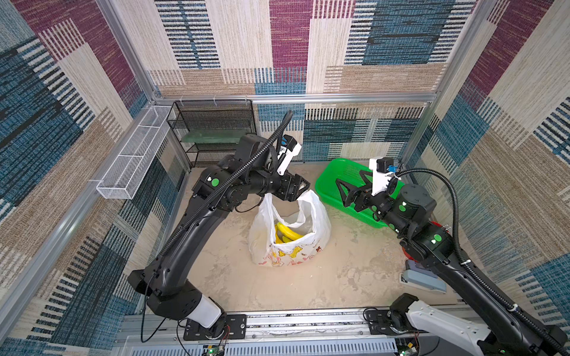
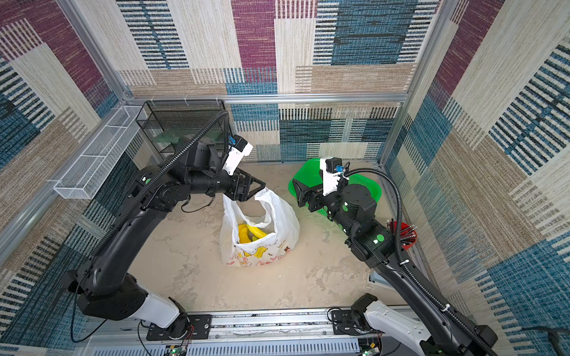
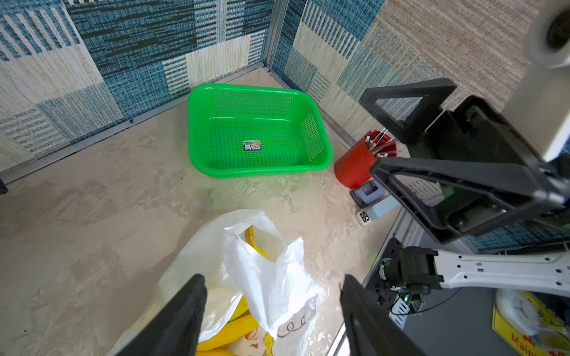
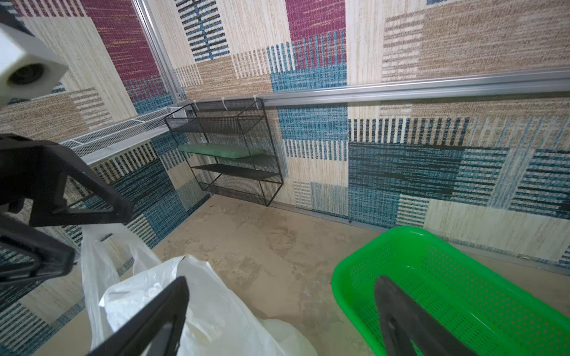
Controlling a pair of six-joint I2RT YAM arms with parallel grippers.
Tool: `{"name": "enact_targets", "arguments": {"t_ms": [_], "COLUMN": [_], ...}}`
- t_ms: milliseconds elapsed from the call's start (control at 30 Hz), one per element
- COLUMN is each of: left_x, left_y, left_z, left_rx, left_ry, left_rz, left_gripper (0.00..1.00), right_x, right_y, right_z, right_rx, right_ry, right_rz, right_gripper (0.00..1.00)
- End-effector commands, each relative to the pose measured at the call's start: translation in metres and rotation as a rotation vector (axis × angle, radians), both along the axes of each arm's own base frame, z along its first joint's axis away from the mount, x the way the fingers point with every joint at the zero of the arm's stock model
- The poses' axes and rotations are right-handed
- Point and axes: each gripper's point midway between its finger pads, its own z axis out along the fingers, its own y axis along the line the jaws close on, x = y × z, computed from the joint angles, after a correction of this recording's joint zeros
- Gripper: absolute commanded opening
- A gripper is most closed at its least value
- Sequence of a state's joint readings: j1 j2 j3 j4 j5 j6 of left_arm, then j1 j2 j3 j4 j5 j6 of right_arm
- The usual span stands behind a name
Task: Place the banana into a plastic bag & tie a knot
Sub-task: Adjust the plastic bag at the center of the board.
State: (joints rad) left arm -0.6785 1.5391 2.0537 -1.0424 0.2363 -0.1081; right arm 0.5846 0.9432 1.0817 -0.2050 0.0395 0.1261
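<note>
The white plastic bag (image 1: 320,222) (image 2: 287,222) stands on the floor mid-table, its mouth gaping and its cartoon prints facing the near edge. Yellow banana (image 1: 287,232) (image 2: 251,231) (image 3: 234,329) lies inside it. My left gripper (image 1: 300,192) (image 3: 273,279) hovers at the bag's far top. It is open, with a handle loop (image 3: 262,265) standing between its fingers, not pinched. My right gripper (image 1: 351,185) (image 4: 282,280) is open and holds nothing. It is just right of the bag (image 4: 209,308), over the basket's edge. No knot is in view; the handles stand apart.
A green basket (image 1: 336,172) (image 3: 256,129) (image 4: 462,292) sits at the back right. A red pen cup (image 3: 354,166) and grey desk items (image 1: 422,277) lie along the right wall. A black mesh shelf (image 1: 212,132) and a white mesh tray (image 1: 132,160) hang at the back left.
</note>
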Motion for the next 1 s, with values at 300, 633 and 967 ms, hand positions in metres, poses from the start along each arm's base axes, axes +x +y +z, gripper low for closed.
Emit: {"name": "enact_targets", "arguments": {"t_ms": [300,633,967], "left_x": [-0.014,-0.014,-0.007], "left_y": [0.024,-0.003,-0.004], "left_z": [-0.011,-0.031,-0.044], "left_rx": [-0.025,0.090,0.152], "left_ry": [0.160,0.129,0.131], "left_rz": [0.181,0.061,0.058], "left_gripper": [0.71,0.65,0.62], "right_x": [-0.019,-0.027,-0.035], "right_y": [0.066,0.064,0.053], "right_z": [-0.016,-0.022,-0.023], "right_rx": [-0.131,-0.147,-0.131], "right_ry": [0.027,0.029,0.042], "right_rz": [0.277,0.278,0.259], "right_gripper": [0.93,0.93,0.93]}}
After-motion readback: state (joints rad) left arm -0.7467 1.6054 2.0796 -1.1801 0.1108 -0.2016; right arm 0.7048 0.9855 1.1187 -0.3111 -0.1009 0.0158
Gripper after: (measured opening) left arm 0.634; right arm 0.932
